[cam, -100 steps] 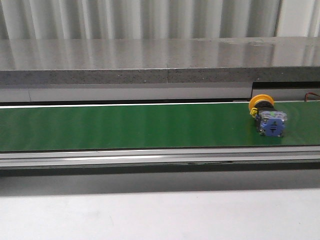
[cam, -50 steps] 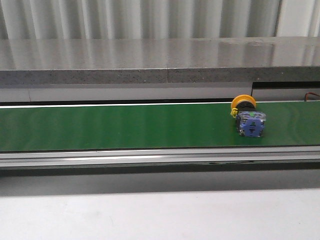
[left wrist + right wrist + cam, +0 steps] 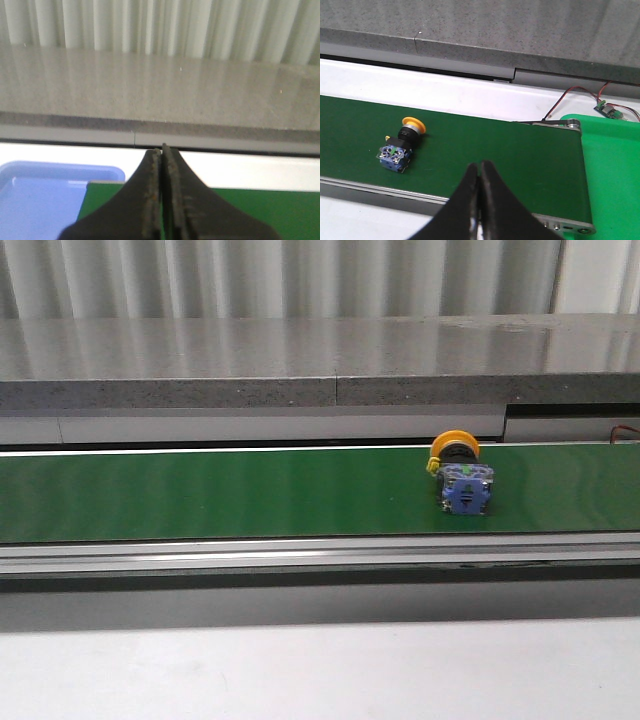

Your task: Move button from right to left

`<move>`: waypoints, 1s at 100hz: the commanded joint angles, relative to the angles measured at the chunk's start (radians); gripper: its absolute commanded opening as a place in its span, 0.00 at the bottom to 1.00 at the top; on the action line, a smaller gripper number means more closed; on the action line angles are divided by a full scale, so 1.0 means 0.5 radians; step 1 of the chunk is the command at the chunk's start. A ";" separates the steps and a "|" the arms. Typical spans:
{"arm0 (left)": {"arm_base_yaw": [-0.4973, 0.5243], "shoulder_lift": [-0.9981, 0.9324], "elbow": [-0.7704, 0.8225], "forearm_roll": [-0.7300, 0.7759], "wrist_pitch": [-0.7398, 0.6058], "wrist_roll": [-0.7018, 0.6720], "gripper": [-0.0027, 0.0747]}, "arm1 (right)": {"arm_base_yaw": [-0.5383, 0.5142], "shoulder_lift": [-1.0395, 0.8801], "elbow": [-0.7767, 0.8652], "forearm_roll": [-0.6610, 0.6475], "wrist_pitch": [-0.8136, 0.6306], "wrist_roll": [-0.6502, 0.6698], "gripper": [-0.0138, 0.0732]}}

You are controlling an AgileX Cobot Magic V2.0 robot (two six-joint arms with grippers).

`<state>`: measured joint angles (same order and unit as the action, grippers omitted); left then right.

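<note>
Button (image 3: pixel 458 476): one small push-button switch with a round yellow-orange mushroom cap, a black collar and a blue, partly clear boxy contact block, lying on its side on the green conveyor belt (image 3: pixel 220 492), right of the belt's middle in the front view. Cap points toward the far edge of the belt and the grey stone-look ledge (image 3: pixel 300 360) behind it; contact block faces the near edge and the silver side rail (image 3: pixel 300 552). Same button (image 3: pixel 399 145) appears in the right wrist view, resting on the belt (image 3: pixel 495 150) well apart from the belt's end roller (image 3: pixel 570 125), untouched by either arm. Right gripper (image 3: pixel 479 172): black fingers pressed together, holding nothing, poised above the near part of the belt, apart from the button. Bright green surface (image 3: pixel 612 170) lies just beyond the belt's end, with a small circuit board (image 3: pixel 609 110) and red and black wires (image 3: pixel 570 95) near it. Left gripper (image 3: pixel 162 155): fingers likewise pressed together and empty, hanging over the belt (image 3: pixel 250 212) in the left wrist view. Pale blue tray (image 3: pixel 45 197) sits just beside the edge of the belt there. Ribbed pale wall panel (image 3: pixel 300 275) stands behind the ledge. White tabletop (image 3: pixel 300 670) runs in front of the conveyor.
</note>
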<state>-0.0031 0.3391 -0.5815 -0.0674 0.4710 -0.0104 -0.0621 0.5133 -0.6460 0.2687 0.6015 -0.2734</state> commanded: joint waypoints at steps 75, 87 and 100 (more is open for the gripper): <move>-0.014 0.722 -0.569 -0.080 0.585 -0.009 0.27 | 0.000 0.001 -0.050 0.009 -0.151 -0.019 0.08; -0.014 0.722 -0.569 -0.080 0.608 -0.009 0.61 | 0.000 0.001 -0.050 0.009 -0.151 -0.019 0.08; -0.014 0.722 -0.569 -0.080 0.646 -0.009 0.92 | 0.000 0.001 -0.050 0.009 -0.151 -0.019 0.08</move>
<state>-0.0031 0.6947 -0.8299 -0.0909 0.8368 -0.0104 -0.0621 0.5133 -0.6460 0.2670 0.6015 -0.2734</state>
